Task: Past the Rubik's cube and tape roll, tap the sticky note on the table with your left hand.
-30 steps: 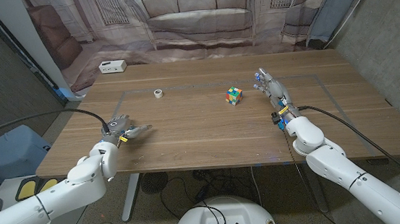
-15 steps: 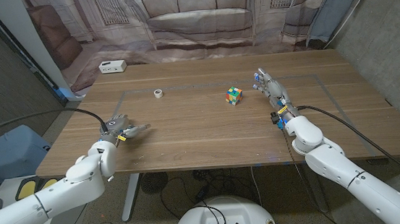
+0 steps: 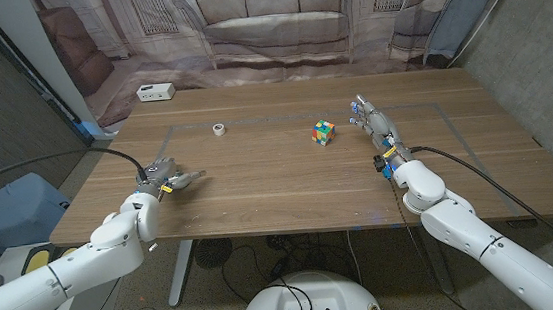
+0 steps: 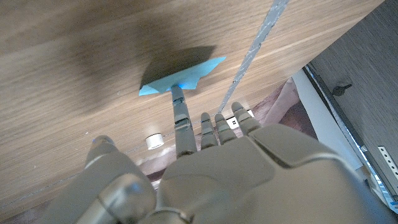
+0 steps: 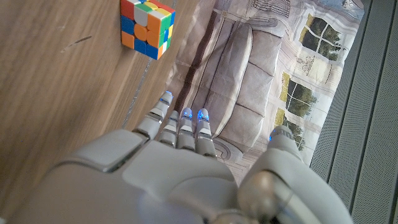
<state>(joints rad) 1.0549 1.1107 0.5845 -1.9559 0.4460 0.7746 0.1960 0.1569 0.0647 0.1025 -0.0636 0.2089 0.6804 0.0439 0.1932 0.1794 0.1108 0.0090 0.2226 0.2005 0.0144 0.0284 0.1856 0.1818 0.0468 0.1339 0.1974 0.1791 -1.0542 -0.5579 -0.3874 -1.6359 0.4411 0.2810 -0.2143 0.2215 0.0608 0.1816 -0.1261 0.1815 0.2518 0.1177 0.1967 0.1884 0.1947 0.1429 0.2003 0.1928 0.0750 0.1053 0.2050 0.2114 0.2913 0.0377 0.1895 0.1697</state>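
- The left hand (image 3: 163, 175) reaches in over the counter's (image 3: 260, 192) near-left corner, its back up and its fingers (image 4: 180, 118) spread apart, holding the sticky note at one fingertip.
- In the left wrist view one outstretched finger holds the pale blue sticky note (image 4: 180, 78) at its tip.
- The sticky note is held off the wood at that fingertip, near the counter's left edge; one pointed corner aims away from the hand toward the far edge, and its long axis runs roughly across the reach of the finger.
- A white box (image 3: 155, 91) sits at the far-left corner.
- The tape roll (image 3: 218, 130) lies beyond the left hand, toward the far edge, well apart from it.
- The Rubik's cube (image 3: 325, 132) stands near the middle of the counter, toward the right.
- The right hand (image 3: 372, 117) hovers beside the cube, toward the right edge, fingers straight and apart, gripping nothing.
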